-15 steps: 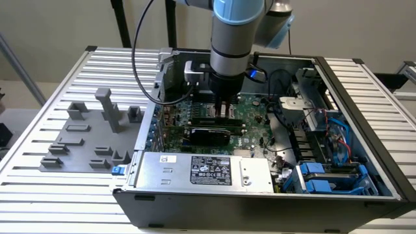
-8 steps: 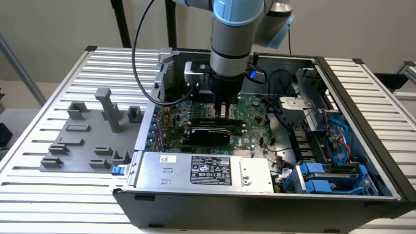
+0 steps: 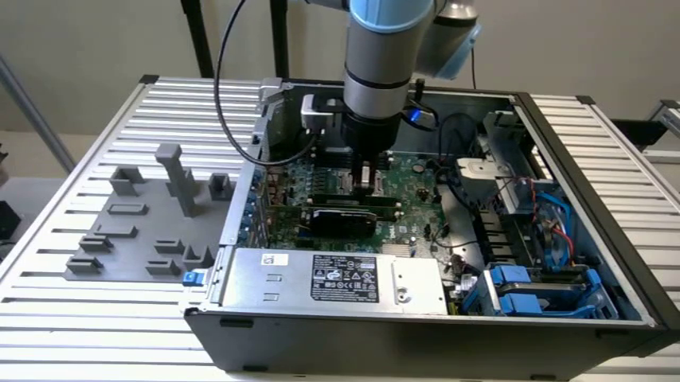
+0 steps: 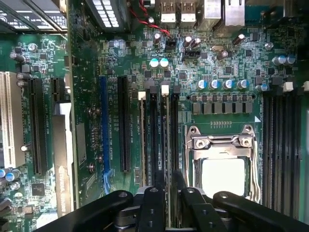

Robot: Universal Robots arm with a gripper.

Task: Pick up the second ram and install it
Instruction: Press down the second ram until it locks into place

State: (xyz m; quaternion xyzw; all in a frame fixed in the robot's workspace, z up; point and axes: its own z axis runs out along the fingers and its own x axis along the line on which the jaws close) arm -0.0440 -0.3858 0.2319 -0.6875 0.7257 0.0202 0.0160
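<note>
An open computer case [image 3: 425, 318] sits on a slatted metal tabletop [image 3: 64, 239]. The robot arm [image 3: 388, 56] reaches straight down into it, its claw [image 3: 367, 185] low over the green motherboard [image 3: 415, 179], right at the long black slots near the board's middle (whether it holds anything cannot be made out). A silver power supply [image 3: 330, 278] lies along the case's near edge, blue drive bays [image 3: 531, 290] toward the exterior view's right. A grey fixture tray [image 3: 138, 231] rests on the tabletop at the exterior view's left.

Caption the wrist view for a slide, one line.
End effector poised low over the motherboard's memory slots, beside the CPU socket.
</note>
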